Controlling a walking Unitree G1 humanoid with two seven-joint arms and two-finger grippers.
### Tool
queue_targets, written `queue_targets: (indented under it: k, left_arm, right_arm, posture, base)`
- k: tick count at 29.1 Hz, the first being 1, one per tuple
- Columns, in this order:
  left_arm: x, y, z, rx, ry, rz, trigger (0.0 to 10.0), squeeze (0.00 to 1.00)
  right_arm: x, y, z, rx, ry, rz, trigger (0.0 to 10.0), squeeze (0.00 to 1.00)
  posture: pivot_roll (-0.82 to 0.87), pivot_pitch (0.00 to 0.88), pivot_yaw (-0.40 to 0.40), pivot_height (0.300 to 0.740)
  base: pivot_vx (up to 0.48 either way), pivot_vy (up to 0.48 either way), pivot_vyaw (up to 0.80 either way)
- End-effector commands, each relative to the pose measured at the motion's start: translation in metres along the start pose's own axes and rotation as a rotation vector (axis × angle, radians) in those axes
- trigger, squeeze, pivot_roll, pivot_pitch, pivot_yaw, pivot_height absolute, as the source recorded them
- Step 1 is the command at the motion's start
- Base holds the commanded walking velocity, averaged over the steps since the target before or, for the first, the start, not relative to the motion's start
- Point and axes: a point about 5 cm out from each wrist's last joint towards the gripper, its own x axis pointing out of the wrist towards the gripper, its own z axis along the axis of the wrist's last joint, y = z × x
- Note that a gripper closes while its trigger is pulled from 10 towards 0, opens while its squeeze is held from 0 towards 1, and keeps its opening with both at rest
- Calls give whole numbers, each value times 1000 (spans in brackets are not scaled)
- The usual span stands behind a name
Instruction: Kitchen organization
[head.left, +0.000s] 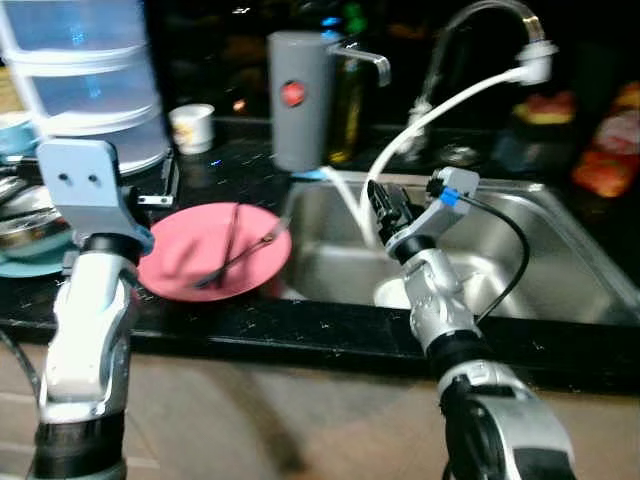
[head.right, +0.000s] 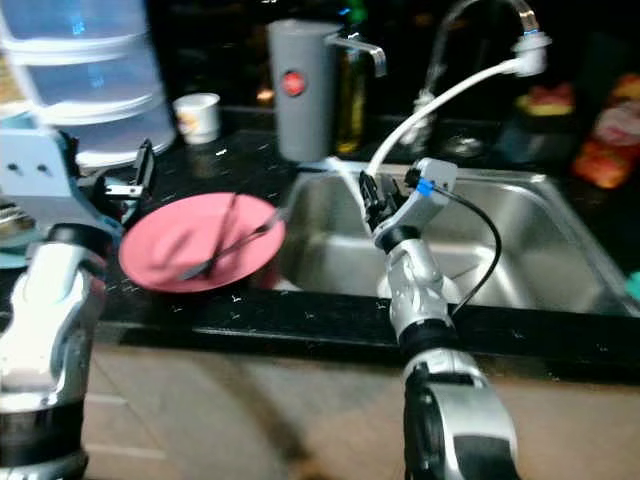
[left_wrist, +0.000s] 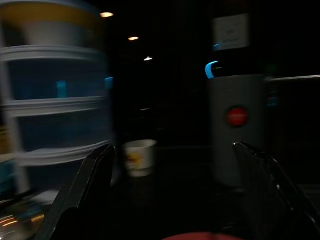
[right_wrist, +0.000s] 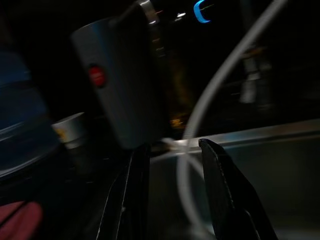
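The pink plate (head.left: 216, 252) with a fork (head.left: 238, 252) and another utensil across it sits on the bench by the sink's (head.left: 560, 215) left rim, probably awaiting washing, while the right claw (head.left: 381, 205) hovers open and empty over the sink and the left claw (left_wrist: 175, 190) gapes empty near the plate.

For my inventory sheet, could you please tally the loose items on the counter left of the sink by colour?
Pink: 1, the plate
Dark metal: 2, the fork and another utensil lying on it
White: 1, the small cup
Grey: 1, the tall dispenser
Total: 5, plus the dishes at the far left
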Motion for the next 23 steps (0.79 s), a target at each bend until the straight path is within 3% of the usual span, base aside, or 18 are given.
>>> queue_targets:
  k: [1,4,14,23]
  left_arm:
    - [-1,2,-1,-4,7,15,10000,0]
    - [-1,3,-1,-20,12,23,10000,0]
    - [-1,3,0,-26,10,23,10000,0]
    - [-1,2,0,-9,13,17,10000,0]
  right_arm:
    - [1,2,-1,8,7,4,10000,0]
    - [1,3,-1,11,8,6,10000,0]
    - [1,3,-1,11,7,8,10000,0]
    - [1,3,-1,11,11,10,10000,0]
  posture:
    - [170,37,-23,740]
    - [170,38,-24,740]
    - [168,38,-25,740]
    - [170,39,-25,740]
  base:
    - [0,0,0]
    - [0,105,0]
    - [0,480,0]
    - [0,0,0]
